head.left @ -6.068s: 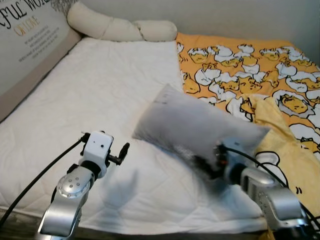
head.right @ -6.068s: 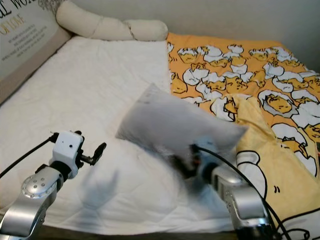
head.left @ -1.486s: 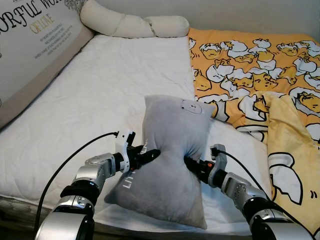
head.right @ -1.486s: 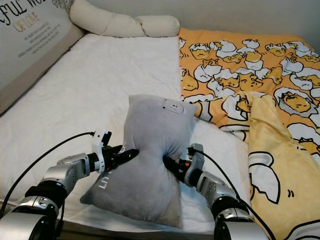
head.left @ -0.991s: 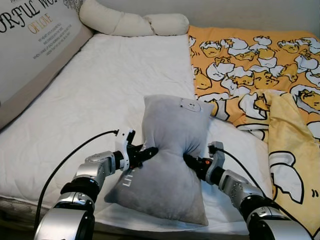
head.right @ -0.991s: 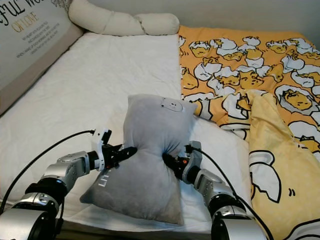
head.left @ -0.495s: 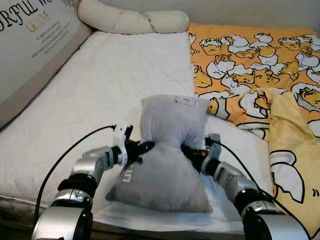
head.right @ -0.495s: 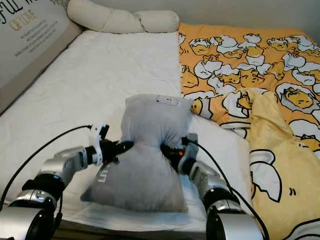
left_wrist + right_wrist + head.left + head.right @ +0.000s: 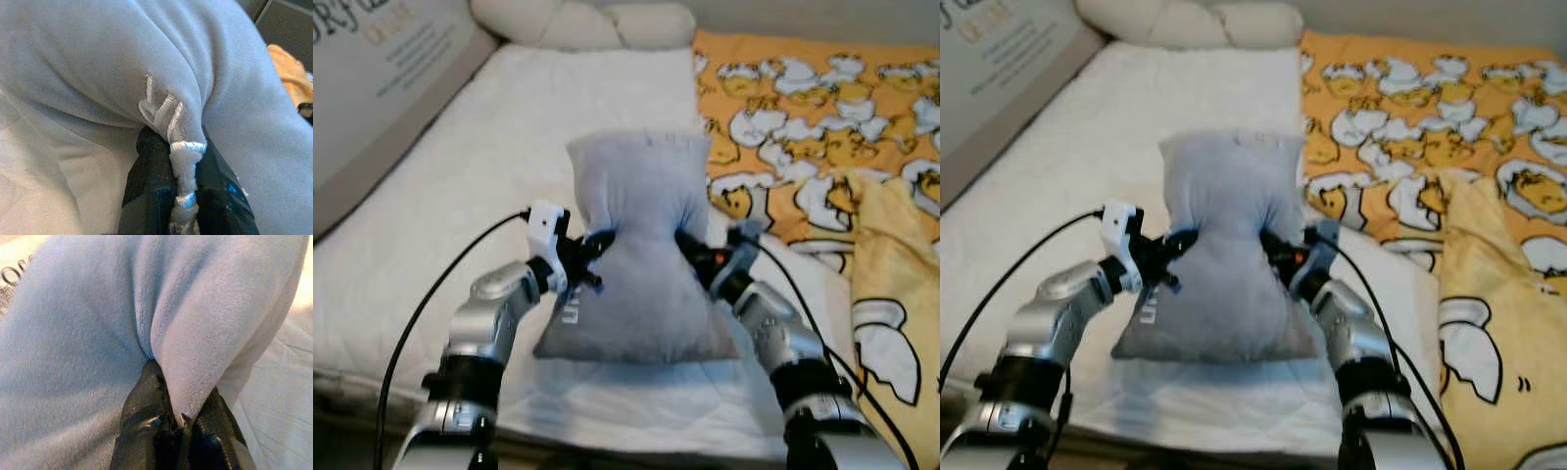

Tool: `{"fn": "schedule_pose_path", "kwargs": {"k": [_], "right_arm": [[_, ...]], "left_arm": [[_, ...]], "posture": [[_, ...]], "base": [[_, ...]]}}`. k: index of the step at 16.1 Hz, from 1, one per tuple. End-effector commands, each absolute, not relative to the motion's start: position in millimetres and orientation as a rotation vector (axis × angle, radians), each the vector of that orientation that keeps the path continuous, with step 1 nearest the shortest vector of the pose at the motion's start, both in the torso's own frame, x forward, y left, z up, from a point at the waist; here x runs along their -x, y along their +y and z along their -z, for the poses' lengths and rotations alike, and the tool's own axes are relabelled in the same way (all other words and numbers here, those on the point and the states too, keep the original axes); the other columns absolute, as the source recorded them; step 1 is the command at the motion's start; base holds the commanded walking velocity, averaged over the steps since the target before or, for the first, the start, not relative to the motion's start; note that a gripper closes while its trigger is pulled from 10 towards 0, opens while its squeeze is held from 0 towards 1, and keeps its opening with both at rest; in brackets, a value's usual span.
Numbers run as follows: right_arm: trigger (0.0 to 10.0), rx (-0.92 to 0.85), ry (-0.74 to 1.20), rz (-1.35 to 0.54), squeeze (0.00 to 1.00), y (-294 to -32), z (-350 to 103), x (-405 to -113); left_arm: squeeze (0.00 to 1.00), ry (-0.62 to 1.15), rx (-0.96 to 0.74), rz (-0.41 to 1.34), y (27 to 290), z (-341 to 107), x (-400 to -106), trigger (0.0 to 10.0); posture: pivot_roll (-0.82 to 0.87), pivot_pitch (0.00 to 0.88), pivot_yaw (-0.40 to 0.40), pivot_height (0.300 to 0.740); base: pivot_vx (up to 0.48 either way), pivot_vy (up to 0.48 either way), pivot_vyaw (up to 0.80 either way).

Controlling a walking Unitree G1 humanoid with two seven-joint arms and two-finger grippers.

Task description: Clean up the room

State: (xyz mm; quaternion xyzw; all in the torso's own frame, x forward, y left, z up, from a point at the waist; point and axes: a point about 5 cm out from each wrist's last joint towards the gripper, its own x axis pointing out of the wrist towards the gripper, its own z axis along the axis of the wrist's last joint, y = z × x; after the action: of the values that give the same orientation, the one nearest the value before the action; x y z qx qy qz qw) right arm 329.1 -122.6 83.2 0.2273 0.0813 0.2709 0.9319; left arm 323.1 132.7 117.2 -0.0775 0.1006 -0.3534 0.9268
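both grippers are clamped on the grey pillow (image 9: 641, 250), left gripper (image 9: 598, 245) pinching at 9 o'clock, right gripper (image 9: 690, 247) at 3, pillow standing above the white mattress (image 9: 499, 166) near the duvet (image 9: 813, 127)

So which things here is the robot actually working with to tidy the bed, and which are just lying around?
In the job:
- grey pillow, pinched at its sides
- left gripper, shut on the pillow's edge
- right gripper, shut on the opposite edge

Just lying about:
- orange patterned blanket
- cream bolster at the head of the bed
- white mattress
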Motion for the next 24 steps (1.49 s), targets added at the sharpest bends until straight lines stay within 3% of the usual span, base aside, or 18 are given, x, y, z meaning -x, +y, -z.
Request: {"fn": "schedule_pose_path", "kwargs": {"k": [1, 4, 9, 10, 11, 12, 13, 16, 24], "right_arm": [[0.0, -0.466, 0.110, -0.563, 0.00, -120.4, -97.9, -328.2], [0.0, -0.527, 0.121, -0.519, 0.00, -123.1, -104.7, -323.2], [0.0, -0.460, 0.000, -0.443, 0.00, -125.1, -124.4, -316.3], [0.0, -0.427, 0.004, -0.442, 0.00, -122.8, -124.9, -313.0], [0.0, -0.401, 0.014, -0.438, 0.00, -120.8, -124.5, -310.5], [0.0, -0.402, 0.022, -0.435, 0.00, -120.3, -124.2, -309.3], [10.0, -0.299, 0.036, -0.359, 0.00, -123.6, -121.2, -309.2], [10.0, -0.335, 0.097, -0.390, 0.00, -113.2, -111.5, -302.8], [10.0, -0.326, 0.114, -0.334, 0.00, -113.2, -111.7, -308.3]], "left_arm": [[0.00, 0.172, 0.091, 0.762, 119.7, -124.7, -319.4, 0.0], [0.00, 0.148, 0.044, 0.751, 112.9, -131.1, -315.3, 0.0], [0.00, 0.120, 0.015, 0.674, 112.8, -136.9, -315.6, 0.0], [0.00, 0.100, 0.022, 0.637, 115.5, -138.0, -315.7, 4.3], [0.00, 0.069, 0.017, 0.616, 114.9, -140.8, -315.0, 9.6], [0.00, 0.050, 0.007, 0.609, 113.5, -142.5, -314.2, 10.0], [0.00, 0.052, -0.002, 0.636, 108.0, -142.2, -312.8, 10.0], [0.00, 0.033, -0.010, 0.566, 114.8, -143.5, -313.7, 10.0], [0.00, 0.040, -0.045, 0.531, 121.6, -143.6, -316.7, 10.0]], "posture": [[0.05, 0.000, 0.019, 0.740], [0.05, 0.000, 0.018, 0.740], [0.02, 0.000, 0.039, 0.740], [0.01, 0.000, 0.045, 0.740], [0.01, 0.000, 0.050, 0.740], [0.01, 0.000, 0.045, 0.740], [0.02, 0.000, 0.033, 0.740], [0.04, 0.000, 0.010, 0.740], [0.06, 0.000, 0.006, 0.740]], "base": [[0.000, 0.000, 0.00], [0.000, 0.000, 0.00], [0.000, 0.000, 0.00], [0.000, 0.000, 0.00], [0.000, 0.000, 0.00], [0.000, 0.000, 0.00], [0.000, 0.000, 0.00], [0.000, 0.084, 0.00], [0.000, 0.441, -0.41]]}}
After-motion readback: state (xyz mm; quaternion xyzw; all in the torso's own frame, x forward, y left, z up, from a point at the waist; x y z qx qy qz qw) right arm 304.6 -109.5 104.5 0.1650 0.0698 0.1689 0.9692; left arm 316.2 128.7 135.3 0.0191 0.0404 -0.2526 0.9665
